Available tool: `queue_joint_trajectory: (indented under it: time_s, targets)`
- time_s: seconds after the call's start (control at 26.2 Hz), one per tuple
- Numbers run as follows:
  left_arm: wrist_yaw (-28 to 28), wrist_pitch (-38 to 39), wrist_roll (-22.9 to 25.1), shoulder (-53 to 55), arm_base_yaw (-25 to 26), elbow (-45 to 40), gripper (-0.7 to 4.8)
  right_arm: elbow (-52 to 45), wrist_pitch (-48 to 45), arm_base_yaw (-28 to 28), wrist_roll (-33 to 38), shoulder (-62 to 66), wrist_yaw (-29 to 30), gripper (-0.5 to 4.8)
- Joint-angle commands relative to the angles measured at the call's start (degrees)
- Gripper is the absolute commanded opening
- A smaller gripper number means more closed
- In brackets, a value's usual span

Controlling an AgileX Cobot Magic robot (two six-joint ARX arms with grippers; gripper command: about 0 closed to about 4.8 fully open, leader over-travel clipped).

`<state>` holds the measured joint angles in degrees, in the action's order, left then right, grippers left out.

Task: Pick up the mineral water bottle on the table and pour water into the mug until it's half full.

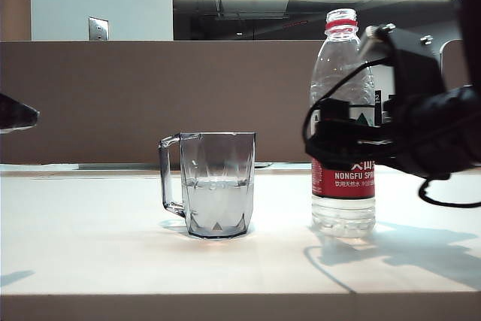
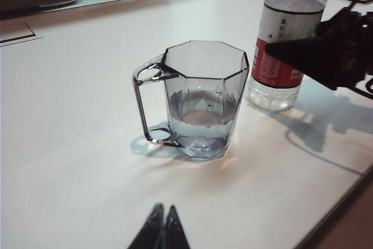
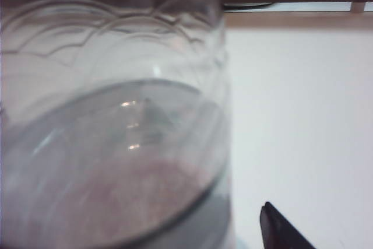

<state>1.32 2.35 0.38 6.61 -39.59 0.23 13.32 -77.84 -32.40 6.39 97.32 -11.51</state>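
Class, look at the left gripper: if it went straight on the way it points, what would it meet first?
Probably the mug. The left gripper, jaws together, points across bare table toward it; the mineral water bottle stands farther off to one side. Depth is uncertain.

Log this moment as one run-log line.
mug: about half full, on table | mineral water bottle: upright right of mug, uncapped | right gripper: at bottle label | left gripper: shut, away
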Motion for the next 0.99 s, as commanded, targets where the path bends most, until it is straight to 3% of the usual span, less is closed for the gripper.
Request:
queue_joint_trajectory:
  time_s: [0.04,0.57,0.61,0.65,0.69,0.8,0.95,0.99]
  targets:
    - [-0.04,-0.70,0.02,0.02,0.00,0.17,-0.05,-3.34,-2.95,-0.15,0.04,-1.90,-0.09,4.79]
    - [-0.50,-0.72,0.02,0.02,1.86,0.20,-0.05,-13.38,-1.75,-0.22,5.07,-18.64,2.47,4.76]
    - [-0.57,-0.70,0.02,0.02,2.84,0.20,-0.05,-13.38,-1.75,-0.22,5.49,-20.31,4.22,4.36]
    - [-1.09,-0.70,0.02,0.02,5.81,0.20,-0.05,-13.38,-2.32,-0.22,5.49,-23.08,7.06,3.31]
    - [-1.16,-0.70,0.02,0.02,7.34,0.20,-0.05,-13.35,-2.60,-0.17,5.49,-24.63,7.63,2.74]
    - [-1.16,-0.70,0.02,0.02,12.90,0.20,-0.05,-13.35,-2.62,-0.20,5.53,-28.37,7.63,1.79]
    - [-1.14,-0.72,0.02,-0.48,20.00,0.20,-0.05,-13.35,-2.86,-0.20,5.77,-33.83,10.43,-0.01]
    - [-1.14,-0.61,0.02,-1.31,23.10,0.20,-0.05,-13.33,-2.86,-0.20,7.13,-36.83,11.93,-0.08]
